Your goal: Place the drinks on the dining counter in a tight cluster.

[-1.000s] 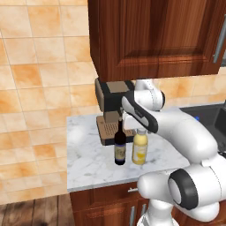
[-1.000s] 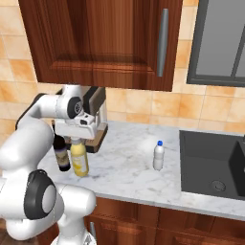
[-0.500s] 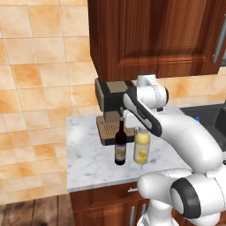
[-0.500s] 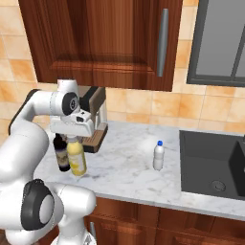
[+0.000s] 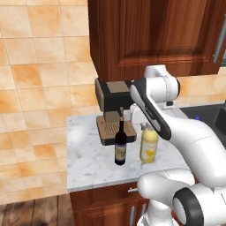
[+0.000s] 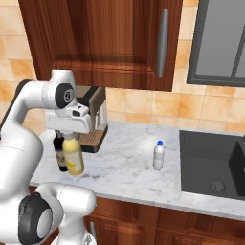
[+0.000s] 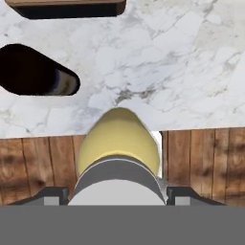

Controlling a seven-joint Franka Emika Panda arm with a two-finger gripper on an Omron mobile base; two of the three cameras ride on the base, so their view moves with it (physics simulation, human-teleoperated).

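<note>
1. Judging from where things lay, the clustering was partly done: the tall dark glass wine bottle with a label (image 5: 120,146) and the shorter yellow plastic juice bottle with a pale cap (image 5: 149,145) were close together, just in front of the brown box-shaped coffee machine (image 5: 113,110).

2. Taking that coffee machine as the mark and reading left to right in the right base view, the wine bottle (image 6: 61,152) came first, in front of the machine's left side. The juice bottle (image 6: 73,158) was just beside it. The small white bottle with a blue cap (image 6: 158,155) stood well apart, far to the machine's right.

3. The two-finger gripper (image 7: 115,195) sat over the juice bottle's cap, its dark fingers (image 7: 184,194) spread wide to either side of the neck. In the hand view the bottle (image 7: 117,142) filled the space between them. I could not tell whether the pads touched it, or whether the bottle's base was off the white grey-veined marble counter (image 6: 124,165).

4. What seemed left: bringing the white bottle in beside the other two, or taking them to it.

5. For room, the marble between the machine and the white bottle lay bare. The front edge ran near the juice bottle. The dark recessed sink (image 6: 210,165) opened just beyond the white bottle.
</note>
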